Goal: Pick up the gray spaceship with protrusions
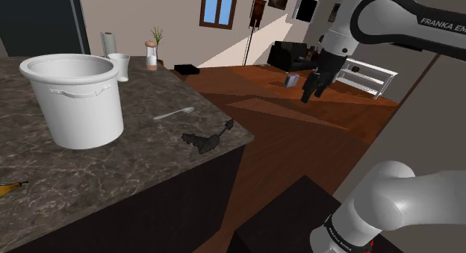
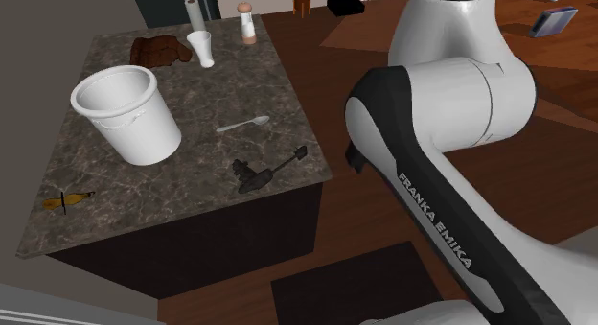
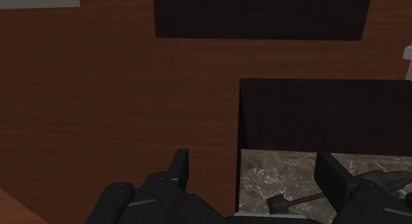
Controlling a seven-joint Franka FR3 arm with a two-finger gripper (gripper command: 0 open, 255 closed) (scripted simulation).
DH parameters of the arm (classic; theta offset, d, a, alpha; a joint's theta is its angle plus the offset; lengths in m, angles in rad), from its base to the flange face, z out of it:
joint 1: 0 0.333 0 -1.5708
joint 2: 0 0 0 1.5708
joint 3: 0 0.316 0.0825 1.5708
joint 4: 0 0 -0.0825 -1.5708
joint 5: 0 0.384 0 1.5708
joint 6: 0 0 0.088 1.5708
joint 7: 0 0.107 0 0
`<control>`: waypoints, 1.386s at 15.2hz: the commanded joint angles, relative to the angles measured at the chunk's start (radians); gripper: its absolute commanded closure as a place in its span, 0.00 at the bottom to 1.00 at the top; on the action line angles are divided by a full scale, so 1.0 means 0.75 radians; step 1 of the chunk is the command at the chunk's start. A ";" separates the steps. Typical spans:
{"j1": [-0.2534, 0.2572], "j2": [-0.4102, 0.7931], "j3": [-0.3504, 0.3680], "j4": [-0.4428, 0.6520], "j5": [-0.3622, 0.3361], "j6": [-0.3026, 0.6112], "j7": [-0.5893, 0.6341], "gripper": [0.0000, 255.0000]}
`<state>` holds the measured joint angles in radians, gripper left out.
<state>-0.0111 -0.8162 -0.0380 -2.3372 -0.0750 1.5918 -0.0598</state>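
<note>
Two fingers (image 3: 178,168) spread wide, hand (image 1: 308,97) empty, hanging over the floor (image 1: 299,143) off the table (image 1: 45,162). Gray spaceship (image 1: 202,142) lies nr table's corner, shoulder view: 4 o'clock from white bucket (image 1: 75,102).

- "FRANKA EMIKA", white letters on the dark arm link (image 2: 436,218), right of the stone counter (image 2: 192,194).
- "FRANKA EM", cut off by the picture's edge, on the upper arm link (image 1: 437,22), above and right of that counter.
- Tiny print on the lower joint (image 1: 340,233): illegible.
</note>
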 commanded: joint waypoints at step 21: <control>0.138 0.880 0.342 0.350 0.082 0.307 0.359 0.00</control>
<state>0.0897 -0.1873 0.2113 -2.0853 -0.0102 1.8101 0.2013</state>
